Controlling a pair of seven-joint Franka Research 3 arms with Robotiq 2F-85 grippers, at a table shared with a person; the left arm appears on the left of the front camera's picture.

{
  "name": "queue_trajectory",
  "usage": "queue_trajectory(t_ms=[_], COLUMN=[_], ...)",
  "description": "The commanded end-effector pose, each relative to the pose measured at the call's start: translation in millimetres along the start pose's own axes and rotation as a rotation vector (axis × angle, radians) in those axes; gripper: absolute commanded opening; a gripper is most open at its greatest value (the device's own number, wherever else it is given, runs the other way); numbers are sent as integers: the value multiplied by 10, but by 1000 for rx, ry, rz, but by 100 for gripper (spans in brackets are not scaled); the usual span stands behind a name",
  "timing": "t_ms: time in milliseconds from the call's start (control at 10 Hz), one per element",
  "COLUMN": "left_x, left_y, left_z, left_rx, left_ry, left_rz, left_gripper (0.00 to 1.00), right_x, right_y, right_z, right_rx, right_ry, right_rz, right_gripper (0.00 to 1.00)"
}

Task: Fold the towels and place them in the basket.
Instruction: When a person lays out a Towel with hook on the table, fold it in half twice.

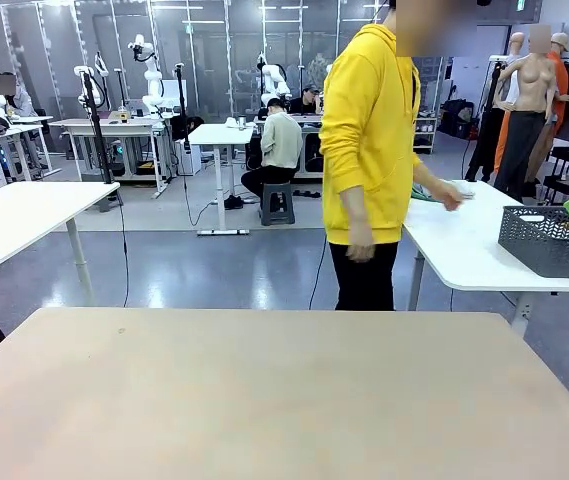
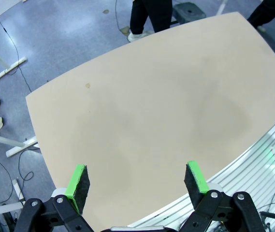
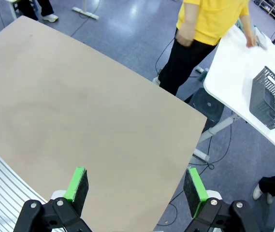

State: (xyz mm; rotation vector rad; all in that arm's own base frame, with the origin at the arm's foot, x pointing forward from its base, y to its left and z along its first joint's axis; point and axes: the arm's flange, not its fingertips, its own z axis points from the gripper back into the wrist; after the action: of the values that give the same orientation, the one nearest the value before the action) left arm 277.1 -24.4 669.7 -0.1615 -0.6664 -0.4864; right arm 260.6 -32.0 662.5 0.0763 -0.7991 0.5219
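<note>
Front view: the basket (image 1: 552, 240) sat on a white side table (image 1: 464, 245) at the right, apart from the robot's tan table (image 1: 264, 400). Farther along the side table, a person in a yellow top rested a hand (image 1: 451, 197) on a pale cloth (image 1: 426, 194), probably a towel. The left gripper (image 2: 137, 174) and right gripper (image 3: 135, 176) hung above the tan table, fingers spread wide, holding nothing. Folding seemed not yet begun; next, a towel would need laying flat within the arms' reach.
</note>
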Motion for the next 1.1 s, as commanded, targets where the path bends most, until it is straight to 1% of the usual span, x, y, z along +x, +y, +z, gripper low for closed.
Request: queue_trajectory(t_ms=[0, 1000], left_x=[-1, -1], left_y=[1, 1], left_z=[-2, -2], left_rx=[0, 0], left_ry=[1, 1], left_rz=[1, 1], left_gripper=[100, 100], right_x=[9, 9], right_y=[2, 2], right_z=[-3, -3], right_rx=[-1, -1], right_ry=[-5, -5], right_rz=[2, 2], right_gripper=[100, 100])
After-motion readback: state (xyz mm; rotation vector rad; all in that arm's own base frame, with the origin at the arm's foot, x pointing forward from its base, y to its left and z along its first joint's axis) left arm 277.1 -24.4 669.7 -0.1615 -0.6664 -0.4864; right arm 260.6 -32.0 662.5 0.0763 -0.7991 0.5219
